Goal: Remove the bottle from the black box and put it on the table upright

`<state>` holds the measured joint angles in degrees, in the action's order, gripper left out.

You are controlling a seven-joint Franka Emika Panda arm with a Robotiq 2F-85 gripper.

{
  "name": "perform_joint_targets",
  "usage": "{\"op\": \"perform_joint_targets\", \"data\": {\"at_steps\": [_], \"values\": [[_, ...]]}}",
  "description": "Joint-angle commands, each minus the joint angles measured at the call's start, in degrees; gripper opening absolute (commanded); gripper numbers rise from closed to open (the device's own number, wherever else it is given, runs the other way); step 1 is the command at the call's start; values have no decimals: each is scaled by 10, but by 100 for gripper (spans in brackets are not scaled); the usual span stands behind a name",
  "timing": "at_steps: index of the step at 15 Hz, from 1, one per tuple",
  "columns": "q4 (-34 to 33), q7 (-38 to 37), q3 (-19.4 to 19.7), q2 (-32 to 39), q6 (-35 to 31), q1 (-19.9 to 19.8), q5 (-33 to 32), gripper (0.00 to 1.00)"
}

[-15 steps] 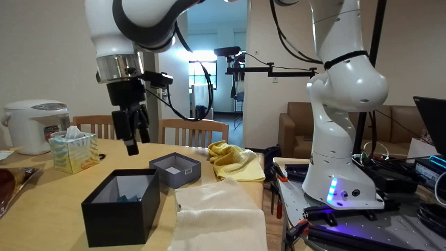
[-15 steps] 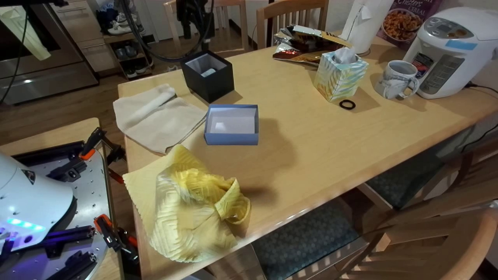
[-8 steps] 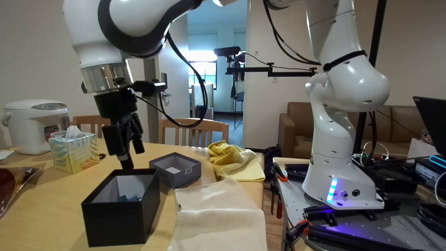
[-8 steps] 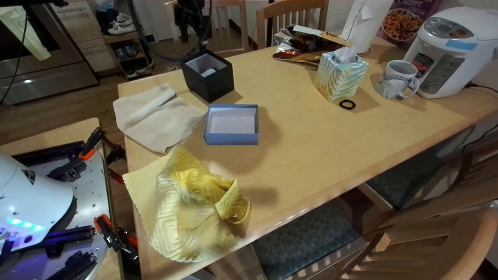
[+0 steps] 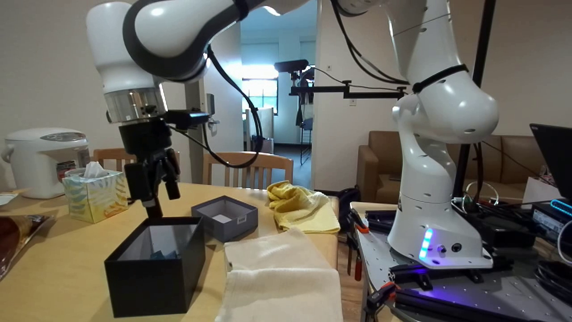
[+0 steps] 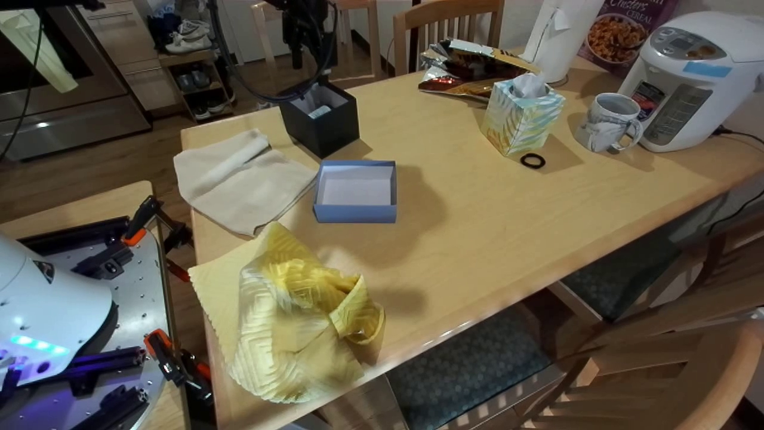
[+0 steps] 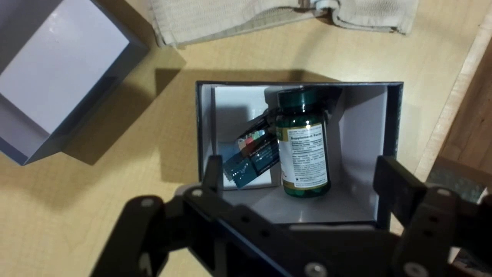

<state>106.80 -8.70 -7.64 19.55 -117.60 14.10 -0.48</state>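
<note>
Status: approach, I'd judge; extraction not started. Green supplement bottle [image 7: 303, 150] is inside the black box [image 5: 145, 286]. In the wrist view: cap at 12 o'clock, base at 6, label facing the camera. Flat or leaning, can't tell. Blue wrapper [image 7: 250, 161] at its 9 o'clock, just beside; contact unclear.

Gripper [image 7: 301, 172] is over the box, jaws spread wide, holding nothing. Fingers at roughly 9 and 3 o'clock of the bottle, so lateral lineup looks about done.

Remaining: descend, grip, lift past the walls, turn base-down, set on the table [image 6: 507, 215], release. So most of the job.

Risks: spread looks near box width in the wrist view; probably narrow it first or a finger may hit the rim. Wrapper could get pinched too. For placing, I'd avoid the beige cloth [image 7: 230, 19], at the box's 12, and shallow blue-grey box [image 7: 61, 69], between its 9 and 10.
</note>
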Motion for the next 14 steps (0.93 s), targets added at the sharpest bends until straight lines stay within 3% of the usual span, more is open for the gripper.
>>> {"op": "perform_joint_targets", "data": {"at_steps": [1, 2, 7, 11, 14], "values": [[-5, -1, -3, 22, -41, -4, -1, 100], [1, 27, -7, 16, -47, -10, 7, 100], [-1, 5, -3, 18, -39, -3, -2, 100], [-11, 39, -10, 40, -84, -6, 1, 100], [-17, 22, -9, 71, -122, -2, 5, 100]]}}
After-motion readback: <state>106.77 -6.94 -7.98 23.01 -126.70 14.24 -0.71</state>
